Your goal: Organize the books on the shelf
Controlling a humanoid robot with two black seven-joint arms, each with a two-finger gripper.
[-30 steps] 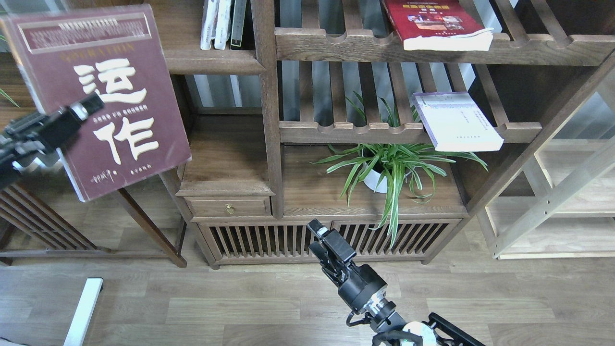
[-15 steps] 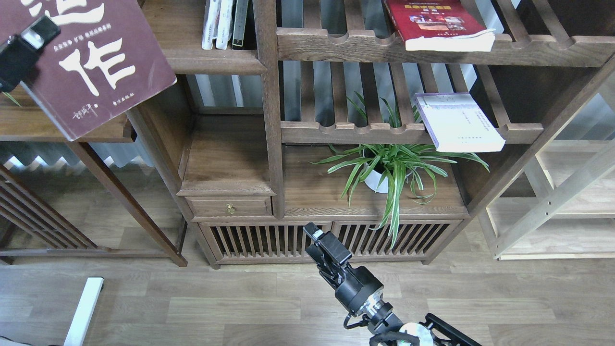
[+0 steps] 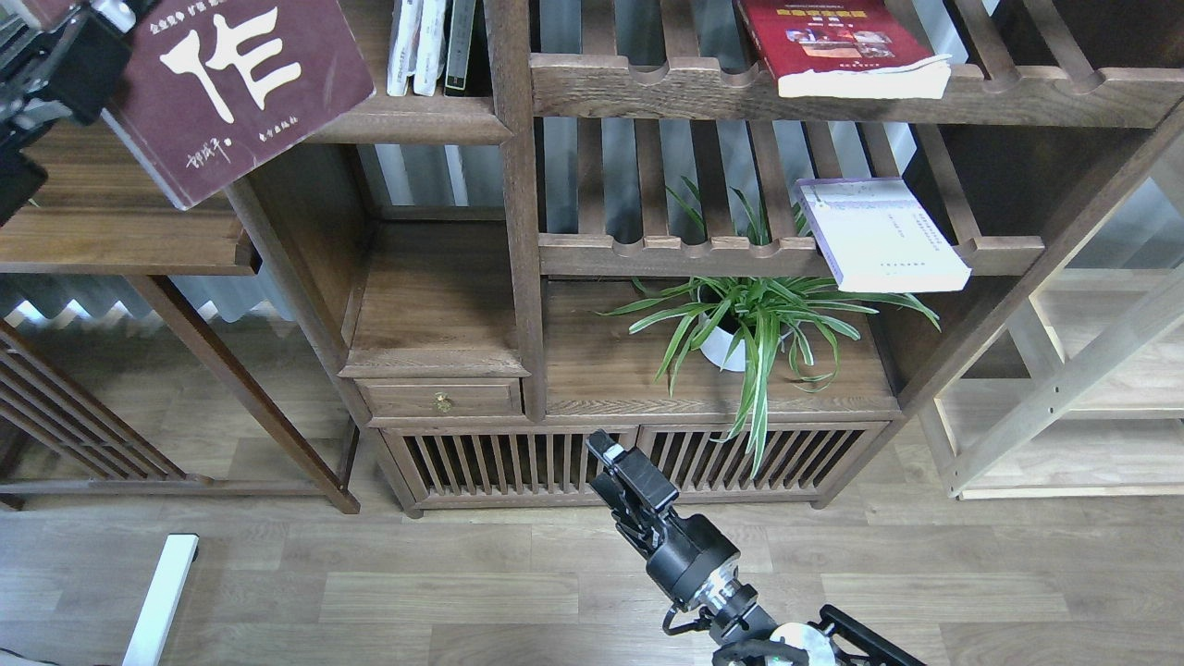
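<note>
Top left, left tool (image 3: 97,37) clamped on the left edge of the maroon book (image 3: 245,83), cover facing out, tilted, lower corner hanging just over the solid shelf (image 3: 407,118) next to the upright books (image 3: 430,46). Judged step: stand it up beside them. Rotate upright first, clear the shelf's front edge, slide spine-in against the row, release only once supported. Risk: knocking the row over. Right tool (image 3: 606,450) low by the cabinet, empty, open or closed cannot tell. Red book (image 3: 832,42) and white book (image 3: 879,233) flat on slatted shelves, not yet sorted.
</note>
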